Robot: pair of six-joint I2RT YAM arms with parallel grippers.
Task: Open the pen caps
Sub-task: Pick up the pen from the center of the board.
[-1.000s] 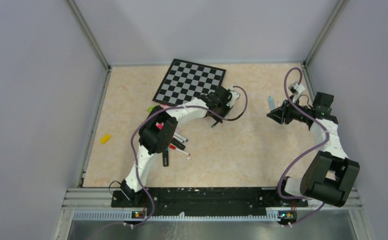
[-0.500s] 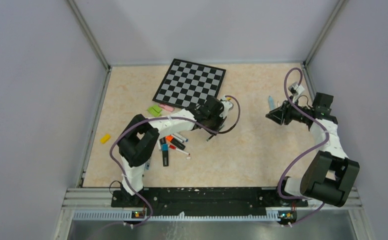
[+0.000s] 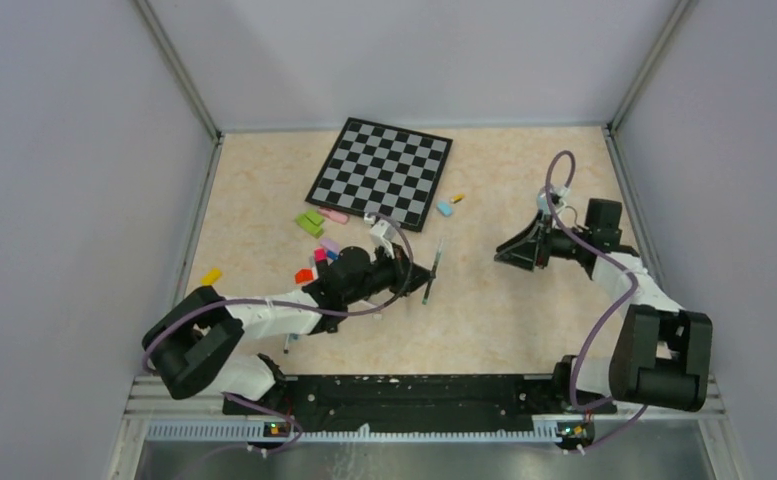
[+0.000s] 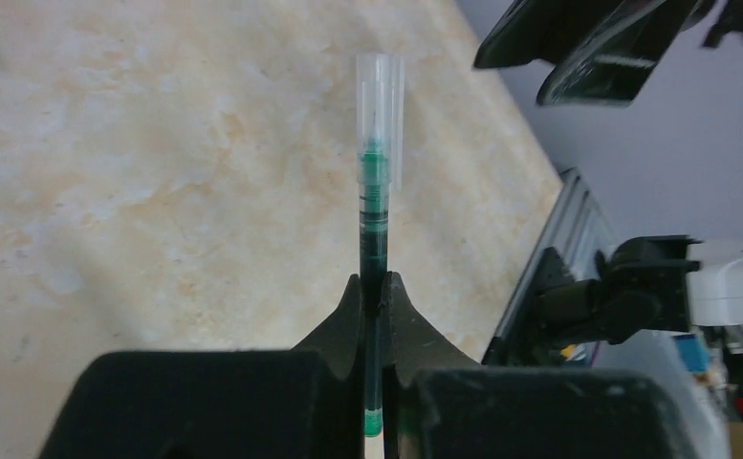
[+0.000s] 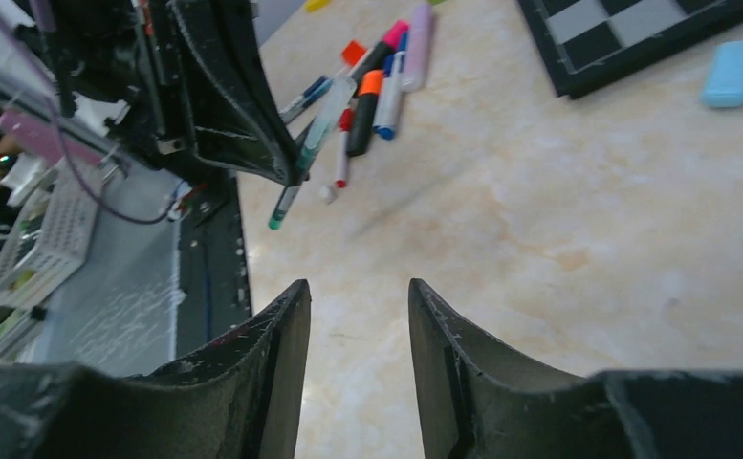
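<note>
One green pen (image 4: 374,215) sits clamped in my left gripper (image 4: 375,287), clear cap (image 4: 381,96) on; my right gripper (image 5: 360,296) stands part-open, empty.

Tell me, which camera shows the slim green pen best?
Left wrist: the slim green pen stands centred, close, clear plastic cap on, clamped by the left gripper. Top shows a thin sliver; right wrist, a small slanted glimpse.

The left tool (image 4: 375,289) is hiding the lower barrel of the pen (image 4: 374,206), with only its green end peeking out below. From above, that pen's clear cap (image 4: 382,105) is showing too small to tell, and the left arm (image 3: 264,312) is covering some of the pens (image 5: 365,115). The board (image 5: 635,38) is running off the right wrist view's top edge, and that view's left side is blurring.
</note>
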